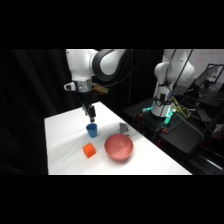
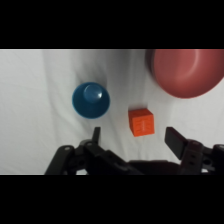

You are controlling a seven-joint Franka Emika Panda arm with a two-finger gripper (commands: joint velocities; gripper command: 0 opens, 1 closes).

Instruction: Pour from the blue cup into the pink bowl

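White table (image 1: 65, 145) under a dark backdrop, black all round it. Blue cup (image 1: 92, 130) stands upright on the table near the middle, open top up, nothing gripping it. From the wrist camera the cup (image 2: 91, 100) is seen straight from above, round and blue with a pale glint inside; contents can't be made out. Pink bowl (image 1: 119, 147) sits to the right of the cup and a bit nearer the front edge, upright, close to the cup but apart from it. In the wrist view only part of the bowl (image 2: 182, 72) shows, cut by the frame's upper right. Small orange cube (image 1: 89, 150) lies nearer than the cup, left of the bowl, touching neither; in the wrist view the cube (image 2: 141, 122) sits between cup and bowl. Small grey block (image 1: 124, 129) lies just beyond the bowl's far rim, whether it touches can't be told.

Gripper (image 1: 91, 118) hangs near the cup, off to one side of it, pointing down, tips well above the rim, no contact visible. Wrist view shows the gripper (image 2: 132, 136) with fingers spread wide, holding nothing; one fingertip (image 2: 96, 134) is beside the cup's edge, the other is off to the right past the cube. White arm (image 1: 92, 65) comes in from above. Right of the table, further back, is the white base (image 1: 162, 100) on a dark stand with cables and a teal glow.
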